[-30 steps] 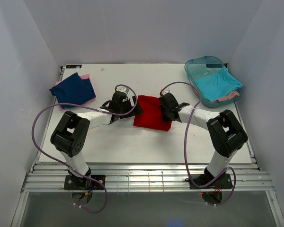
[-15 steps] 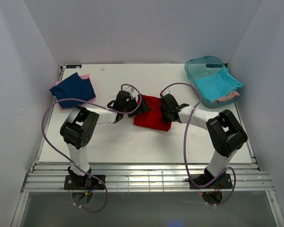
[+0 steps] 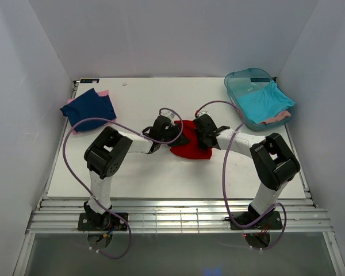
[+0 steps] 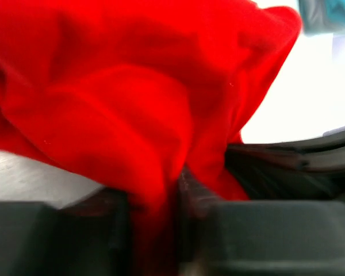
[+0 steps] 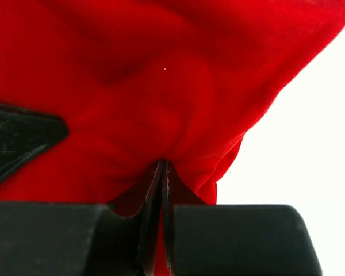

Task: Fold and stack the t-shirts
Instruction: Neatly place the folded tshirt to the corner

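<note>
A bright red t-shirt (image 3: 191,148) lies bunched at the middle of the table (image 3: 144,172), between my two grippers. My left gripper (image 3: 173,135) is at the shirt's left edge. The left wrist view shows that gripper (image 4: 155,215) shut on a fold of the red cloth (image 4: 132,86). On the shirt's right side sits my right gripper (image 3: 200,135). In the right wrist view it (image 5: 163,175) is shut tight on the red cloth (image 5: 161,69). A navy t-shirt (image 3: 90,108) rests on a pink one (image 3: 104,92) at the back left.
A translucent teal tub (image 3: 241,80) stands at the back right, holding a turquoise t-shirt (image 3: 264,100) and a pink one (image 3: 276,118). Purple cables loop from both arms. White walls enclose the table on three sides.
My left arm has reached right onto the red t-shirt, and its gripper has gone from open to shut on the cloth. The shirt has been pushed into a narrower bunch.
</note>
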You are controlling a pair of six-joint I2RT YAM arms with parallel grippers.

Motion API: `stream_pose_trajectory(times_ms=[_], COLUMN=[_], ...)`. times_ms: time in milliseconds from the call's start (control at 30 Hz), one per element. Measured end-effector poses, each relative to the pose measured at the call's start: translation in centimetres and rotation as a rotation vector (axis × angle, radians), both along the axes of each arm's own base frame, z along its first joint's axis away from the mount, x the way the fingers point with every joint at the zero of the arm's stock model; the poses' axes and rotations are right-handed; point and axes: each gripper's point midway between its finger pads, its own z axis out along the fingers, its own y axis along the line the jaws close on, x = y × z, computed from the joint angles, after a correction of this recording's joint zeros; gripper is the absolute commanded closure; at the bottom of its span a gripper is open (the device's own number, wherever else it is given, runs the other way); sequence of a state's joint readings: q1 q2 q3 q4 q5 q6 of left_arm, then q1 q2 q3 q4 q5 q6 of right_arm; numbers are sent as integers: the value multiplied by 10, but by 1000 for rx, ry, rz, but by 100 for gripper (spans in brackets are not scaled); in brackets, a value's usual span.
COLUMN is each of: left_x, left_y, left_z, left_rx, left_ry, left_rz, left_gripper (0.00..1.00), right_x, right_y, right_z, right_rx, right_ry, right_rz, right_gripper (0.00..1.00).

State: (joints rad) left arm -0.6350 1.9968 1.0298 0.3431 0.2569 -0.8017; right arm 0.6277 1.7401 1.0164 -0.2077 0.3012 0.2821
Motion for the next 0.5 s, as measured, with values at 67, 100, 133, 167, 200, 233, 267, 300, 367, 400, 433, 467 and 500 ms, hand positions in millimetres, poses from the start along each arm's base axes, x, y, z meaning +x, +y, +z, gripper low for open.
stream_pose_trajectory(times_ms=[67, 100, 133, 167, 200, 233, 267, 300, 367, 400, 433, 467, 500], left_x=[2, 3, 4, 4, 5, 7, 9, 11, 16, 20, 25, 32, 39], left_y=[-2, -3, -3, -3, -2, 1, 4, 8, 23, 34, 47, 63, 80], left_z=[-4, -3, -3, -3, -2, -2, -2, 0, 3, 6, 11, 17, 25], left_rx=[0, -2, 2, 11, 25, 49, 80, 115, 206, 254, 303, 347, 389], left_ry=[10, 10, 6, 5, 0, -7, -14, -24, -48, -57, -72, -89, -107], left_rz=[-5, -4, -4, -3, 1, 11, 21, 32, 63, 80, 100, 126, 153], left_gripper=[100, 100, 100, 100, 100, 100, 100, 100, 100, 100, 100, 100, 100], right_x=[0, 1, 1, 1, 1, 2, 2, 1, 0, -1, -2, -1, 1], right_y=[0, -1, -2, -3, -5, -6, -7, -7, -8, -9, -10, -10, -10], right_z=[0, 0, 0, 1, 1, 2, 3, 4, 12, 19, 27, 37, 47], right_rx=[-2, -2, -8, -16, -22, -28, -31, -32, -28, -25, -19, -11, 0], right_ry=[0, -1, -2, -3, -4, -5, -6, -7, -17, -25, -37, -55, -75], right_rz=[-3, -8, -9, -13, -14, -17, -19, -19, -18, -19, -18, -18, -18], right_gripper=[76, 72, 69, 66, 66, 65, 65, 64, 65, 64, 64, 64, 64])
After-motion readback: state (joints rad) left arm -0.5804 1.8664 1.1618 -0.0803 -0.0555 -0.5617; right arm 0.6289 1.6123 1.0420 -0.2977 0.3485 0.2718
